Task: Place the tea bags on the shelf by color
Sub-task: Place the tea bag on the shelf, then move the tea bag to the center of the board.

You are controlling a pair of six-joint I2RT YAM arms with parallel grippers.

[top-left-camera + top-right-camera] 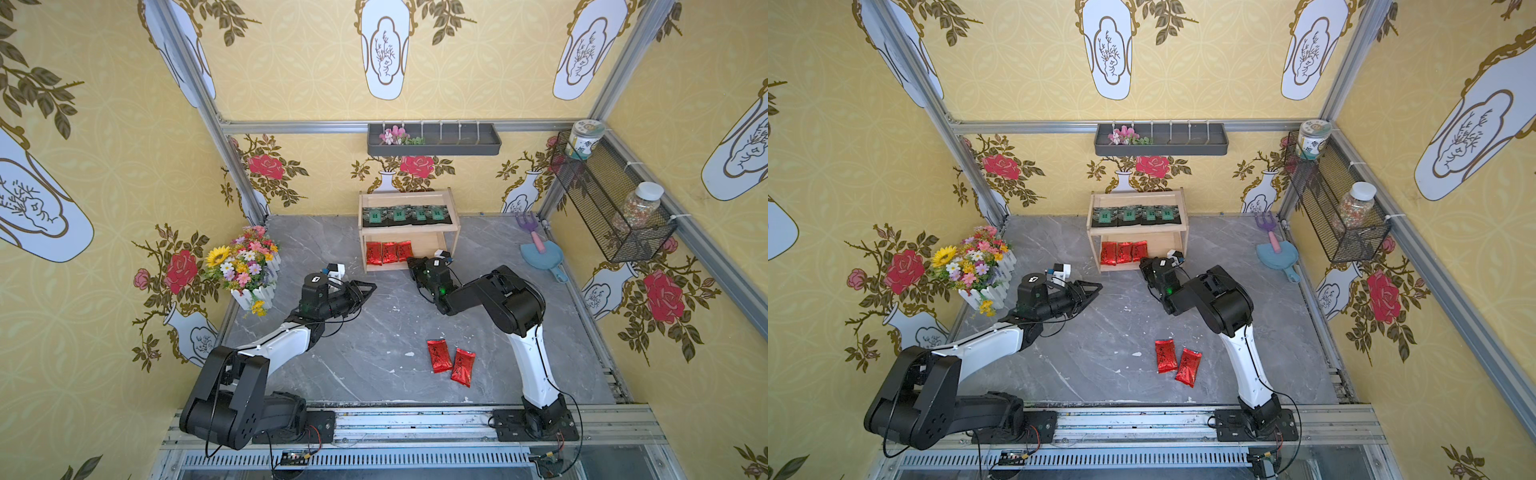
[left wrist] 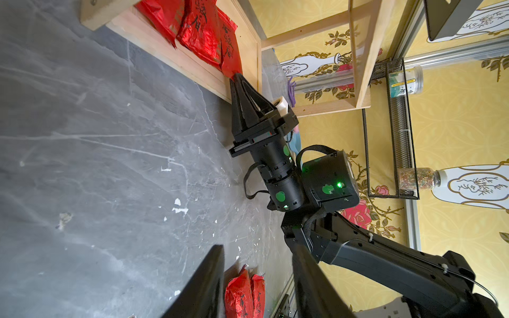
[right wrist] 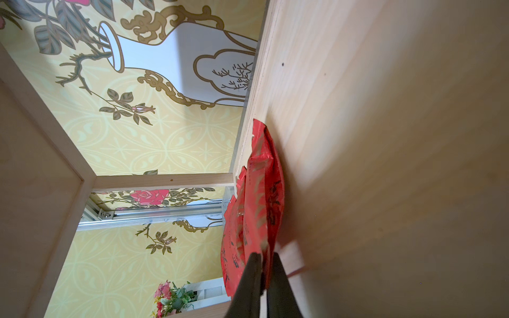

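Right tool [image 3: 266, 258] at shelf [image 1: 409, 192], twelve o'clock
It pinches a red packet [image 3: 264, 192]; left tool [image 1: 369, 293] gapes empty.

Matched pair: the left arm [image 1: 274, 347] and right arm [image 1: 534, 361] each wear a white shell over one long link, with matte black joint housings, looped black cables and green indicator lights. The left gripper [image 1: 371, 286] and right gripper [image 2: 237, 78] have black, triangular open-frame fingers. Round green stickers dot the right wrist; red and black wires trail from the black base plates [image 1: 511, 430].
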